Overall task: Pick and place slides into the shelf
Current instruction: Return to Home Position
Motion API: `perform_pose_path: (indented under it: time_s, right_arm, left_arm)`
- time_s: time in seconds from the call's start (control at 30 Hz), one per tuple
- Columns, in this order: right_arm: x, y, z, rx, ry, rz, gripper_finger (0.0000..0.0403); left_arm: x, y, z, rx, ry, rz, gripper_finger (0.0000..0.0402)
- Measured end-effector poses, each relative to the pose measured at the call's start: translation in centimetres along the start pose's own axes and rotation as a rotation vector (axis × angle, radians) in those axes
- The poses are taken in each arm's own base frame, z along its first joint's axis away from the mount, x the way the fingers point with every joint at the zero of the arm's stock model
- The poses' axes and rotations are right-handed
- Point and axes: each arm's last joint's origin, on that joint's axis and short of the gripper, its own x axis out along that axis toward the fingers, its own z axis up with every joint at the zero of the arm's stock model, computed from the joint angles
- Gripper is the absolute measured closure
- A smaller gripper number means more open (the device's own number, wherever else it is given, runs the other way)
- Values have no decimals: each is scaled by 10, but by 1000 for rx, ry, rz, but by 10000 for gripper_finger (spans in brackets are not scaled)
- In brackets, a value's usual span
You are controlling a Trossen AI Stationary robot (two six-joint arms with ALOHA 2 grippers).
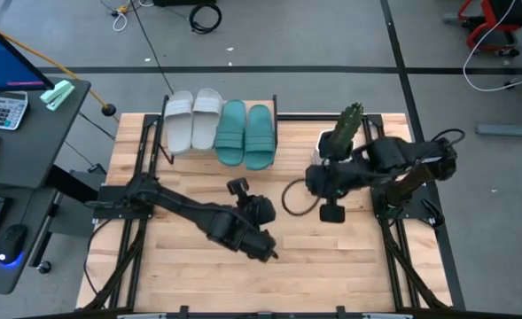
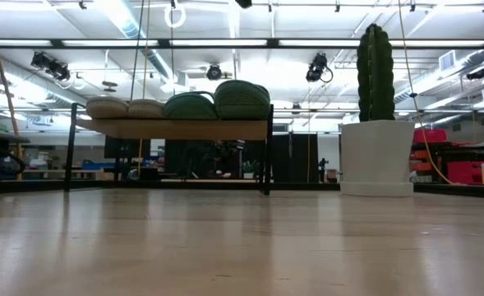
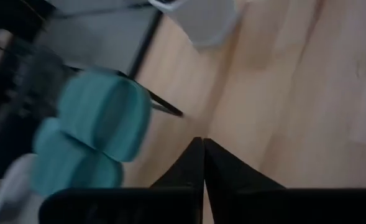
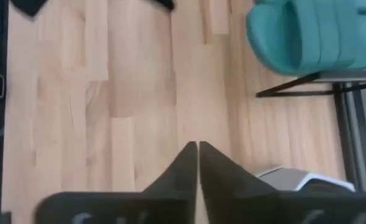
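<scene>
Left gripper: my two fingers are pressed together with only a hairline between them and grip nothing. Bare wood of the table lies under them.
Right gripper: the fingers are likewise closed on nothing, tips meeting over bare planks.
Slides: all four sit side by side on top of the shelf. In the high view's upper centre, the grey-white slides are on the left and the teal slides on the right.
Hidden in the high view: the slides cover the shelf's board, so only its thin black frame shows at either side. I cannot pick out my fingertips there. My left arm reaches from the table's left edge to the lower centre. My right arm is folded at centre right, just below the cactus.
Hidden in the low view: neither arm appears.
Only in the low view: the board's edge, the legs and the open space under the shelf show here. The slides are seen end-on, and the white pot stands to the right.
Left wrist view: the teal slides are a blur at the left. One grey-white slide is cut off at the lower left corner, and the pot is cut off at the top.
Right wrist view: one teal slide is cut off at the upper right. The pot's rim shows at the lower right, partly behind my finger.
</scene>
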Motion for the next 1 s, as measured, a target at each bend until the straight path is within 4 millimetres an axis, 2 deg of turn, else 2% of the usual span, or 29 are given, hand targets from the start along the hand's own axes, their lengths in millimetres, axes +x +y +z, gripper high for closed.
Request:
perform_pose_path:
  time_s: [0.1, 0.2, 0.37, 0.57, 0.67, 0.83, 1.0]
  right_arm:
    - [2, 10, -12, 1, -3, 14, 395]
    - [1, 17, -28, 42, -55, 31, 392]
    - [2, 19, -66, 154, -152, 57, 398]
    - [15, 19, -106, 271, -260, 134, 400]
    - [20, 22, -118, 292, -290, 168, 399]
    - [21, 31, -136, 308, -290, 212, 400]
    - [15, 41, -152, 349, -334, 218, 401]
  left_arm:
    - [-11, -1, -3, 12, -38, 27, 390]
    - [-20, -3, -4, 6, -59, 10, 396]
    - [-31, -16, 0, 34, -136, -53, 397]
    - [-42, -34, 35, 115, -367, -395, 398]
    - [-38, -31, 52, 159, -489, -553, 398]
    - [-19, -18, 66, 161, -518, -733, 399]
    - [-3, -6, 74, 153, -526, -745, 398]
